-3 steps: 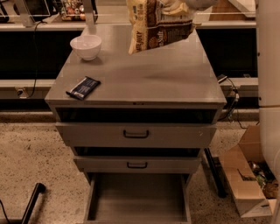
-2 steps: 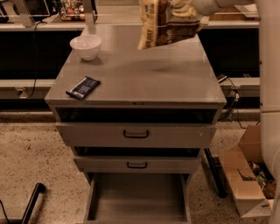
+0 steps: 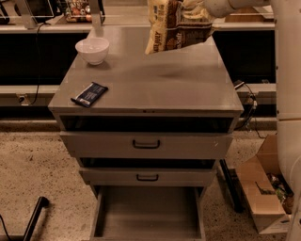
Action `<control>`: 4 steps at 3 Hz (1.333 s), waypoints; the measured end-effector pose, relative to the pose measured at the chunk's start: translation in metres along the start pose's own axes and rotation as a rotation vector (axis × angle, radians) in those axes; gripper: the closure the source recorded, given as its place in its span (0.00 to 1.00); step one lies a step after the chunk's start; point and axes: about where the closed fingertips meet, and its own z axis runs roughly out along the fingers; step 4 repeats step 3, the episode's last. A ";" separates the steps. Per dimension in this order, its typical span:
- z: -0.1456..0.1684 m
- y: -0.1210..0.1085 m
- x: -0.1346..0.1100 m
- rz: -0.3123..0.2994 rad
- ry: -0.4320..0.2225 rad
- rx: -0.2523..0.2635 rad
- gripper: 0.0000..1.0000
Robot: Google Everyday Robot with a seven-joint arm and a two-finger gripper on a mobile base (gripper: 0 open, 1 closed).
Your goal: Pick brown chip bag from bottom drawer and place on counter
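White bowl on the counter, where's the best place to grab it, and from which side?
Take the white bowl by its rim, coming straight down from above, one finger inside and one outside. It stands upright with its mouth open, and its round wall would probably fit in the open gripper too. The tool is at the top right, opening around the brown chip bag above the counter.

Speckled floor [image 3: 33,164], cardboard box [image 3: 261,190] near right, long bench [image 3: 51,28] far behind, warm dim light, my gripper [image 3: 195,7] far right, opening around the brown chip bag [image 3: 173,29].
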 end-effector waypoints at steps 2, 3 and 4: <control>0.007 0.002 -0.003 0.000 -0.009 -0.006 0.12; 0.010 0.003 -0.004 -0.001 -0.012 -0.008 0.00; 0.010 0.003 -0.004 -0.001 -0.012 -0.008 0.00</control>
